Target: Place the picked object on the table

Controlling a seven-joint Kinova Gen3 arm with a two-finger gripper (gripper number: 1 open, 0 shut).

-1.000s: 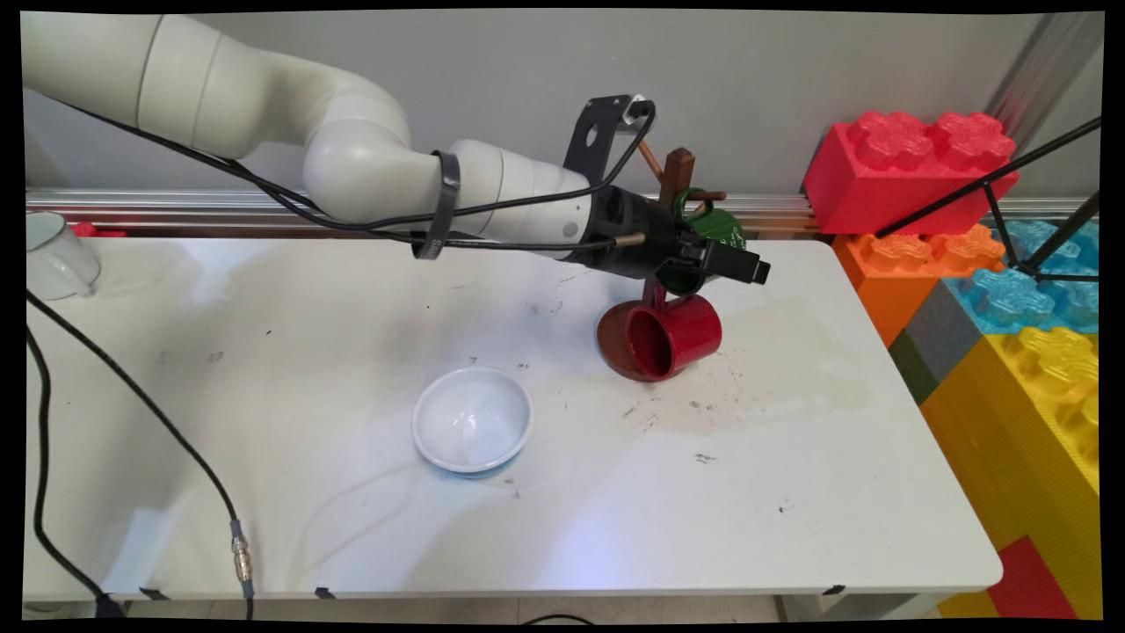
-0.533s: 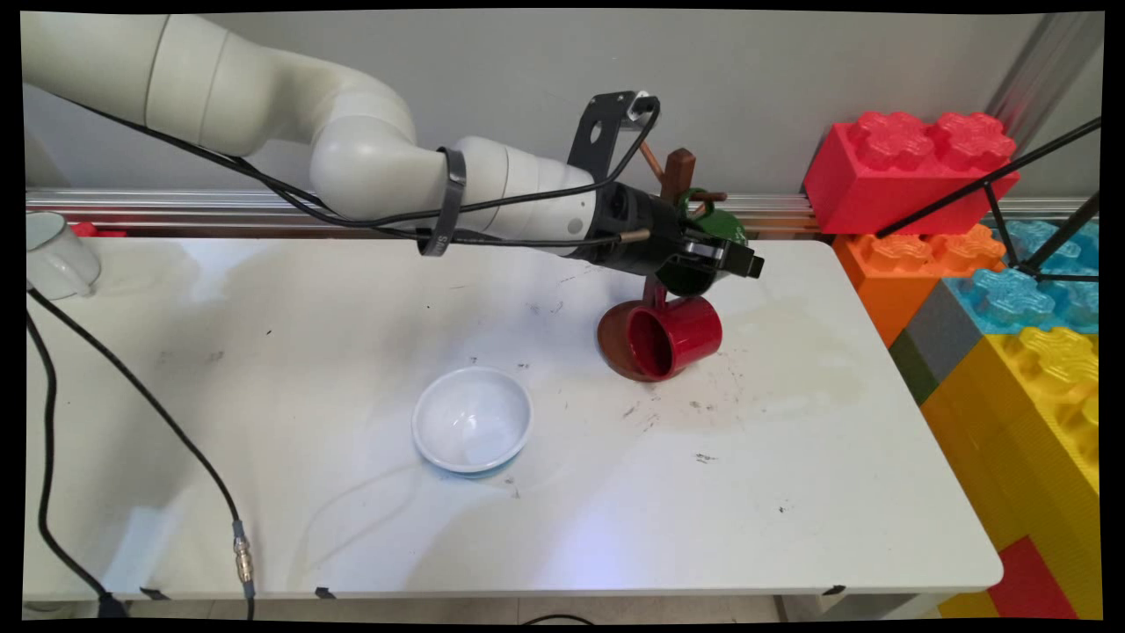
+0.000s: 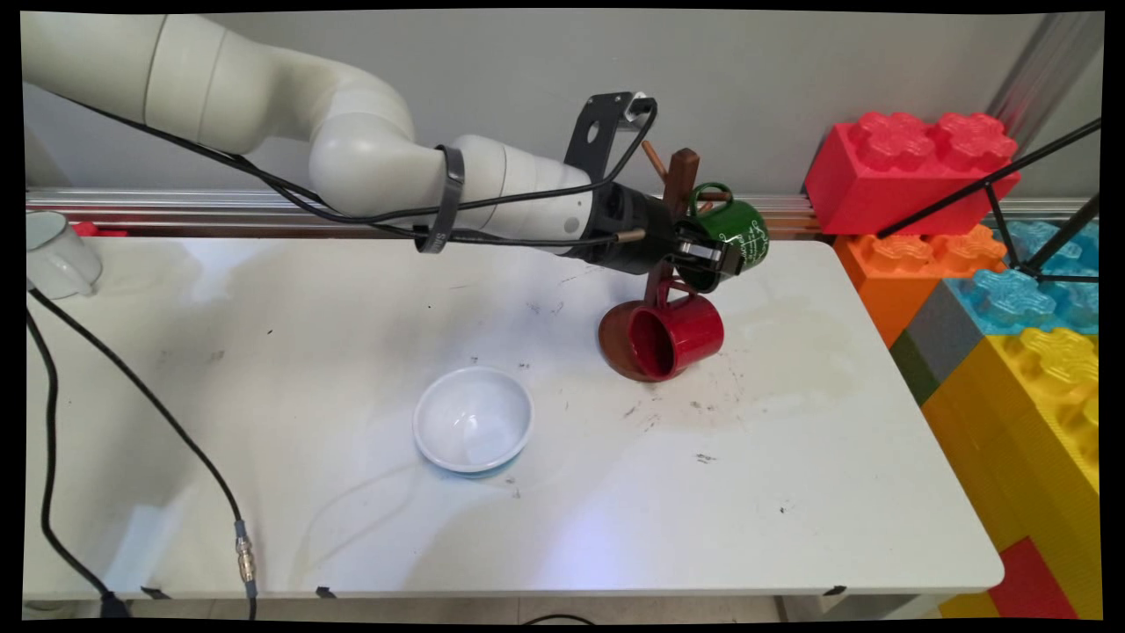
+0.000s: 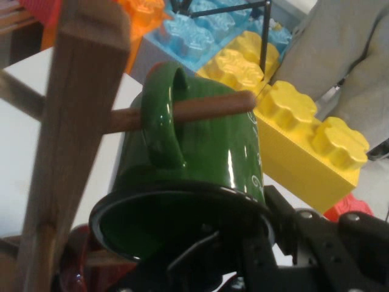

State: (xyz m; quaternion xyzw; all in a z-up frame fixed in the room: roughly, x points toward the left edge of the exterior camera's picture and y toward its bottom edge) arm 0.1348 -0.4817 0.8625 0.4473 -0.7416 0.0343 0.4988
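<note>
Jaws pinch the rim of the green mug: in the hand view one finger lies against the outside of the wall and the other reaches into the dark mouth. The gripper comes at the mug from the left, at the far right part of the table.

Nearest the camera, a black cable trails over the table's left side down to the near edge. Farther in, about mid-table, a white bowl stands upright, well apart from the gripper. Beyond it to the right is a brown mug rack on a round base. A red mug hangs low on it, on its side, mouth turned to the near left, just below the gripper. Above it the green mug is tilted, mouth down toward the gripper, and its handle is threaded over a wooden peg that juts from the post.

At the far left edge stands a white cup. Right of the table, big toy blocks in red, orange, blue and yellow are stacked against the wall.
</note>
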